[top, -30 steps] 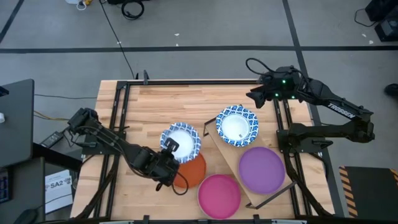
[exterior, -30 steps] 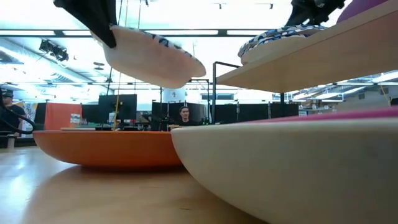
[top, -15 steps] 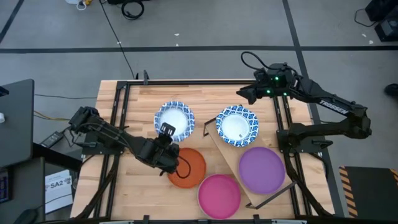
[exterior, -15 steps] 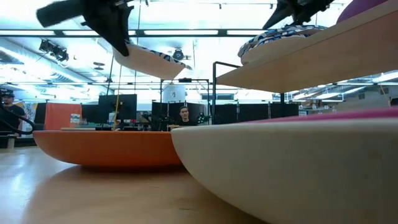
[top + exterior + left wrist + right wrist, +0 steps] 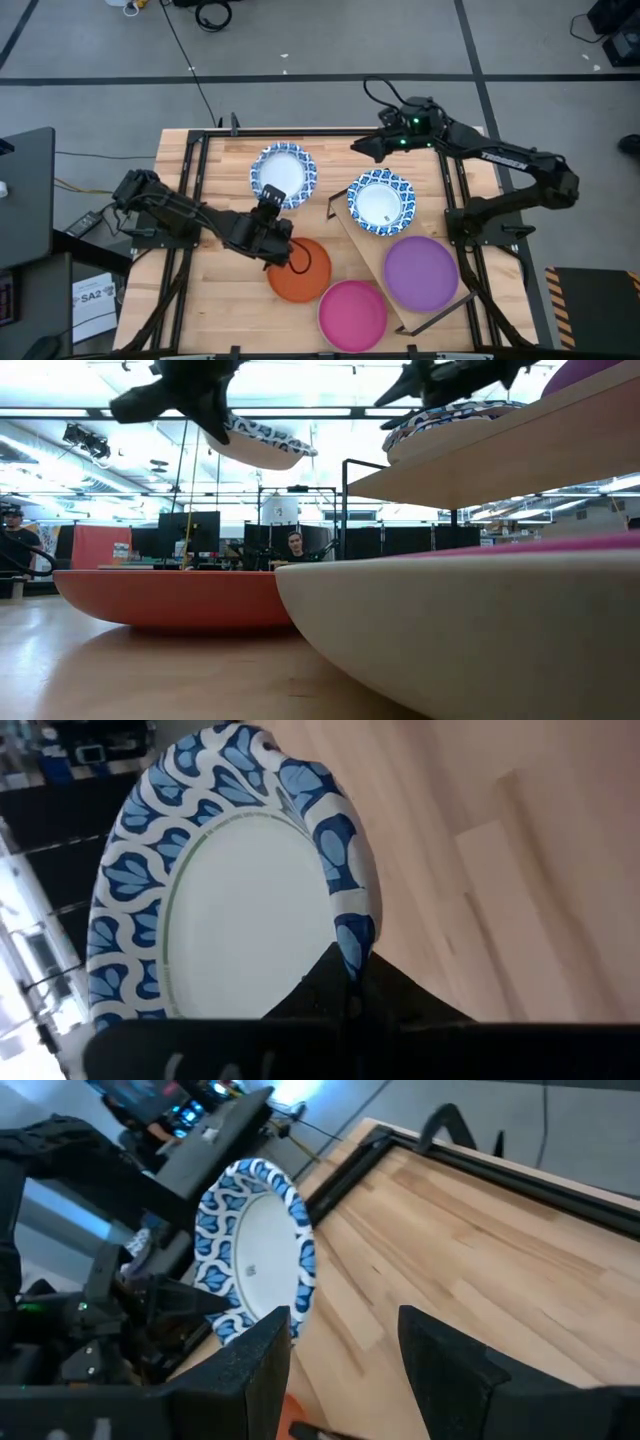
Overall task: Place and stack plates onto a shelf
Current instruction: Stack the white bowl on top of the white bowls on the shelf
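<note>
My left gripper (image 5: pixel 271 205) is shut on a blue-and-white plate (image 5: pixel 283 175) and holds it in the air over the far middle of the table. An orange-red plate (image 5: pixel 299 268) and a pink plate (image 5: pixel 352 315) lie flat on the tabletop. The shelf (image 5: pixel 365 248) carries a second blue-and-white plate (image 5: pixel 381 201) and a purple plate (image 5: pixel 421 272). My right gripper (image 5: pixel 356 150) hangs open near the far edge, between the held plate and the shelf, with nothing between its fingers (image 5: pixel 255 1370). My left gripper pinches the plate's rim (image 5: pixel 352 948) on its near side between the two fingers, one above and one below. The fingers slant down from the table's near left. The plate (image 5: pixel 262 446) is lifted clear of the table, its white face up and slightly tilted.
Black metal rails (image 5: pixel 195 170) run along the table's left, right and far edges. The shelf's black leg frame (image 5: pixel 440 318) juts toward the near right. Bare wood (image 5: pixel 220 300) lies at the near left. A person (image 5: pixel 296 543) sits far behind the table.
My left gripper has carried the blue-and-white plate from above the orange-red plate toward the table's far edge, turning as it went; the plate stays clear of the table. My right gripper has swung along the far edge toward the left, nearer the held plate, still open.
</note>
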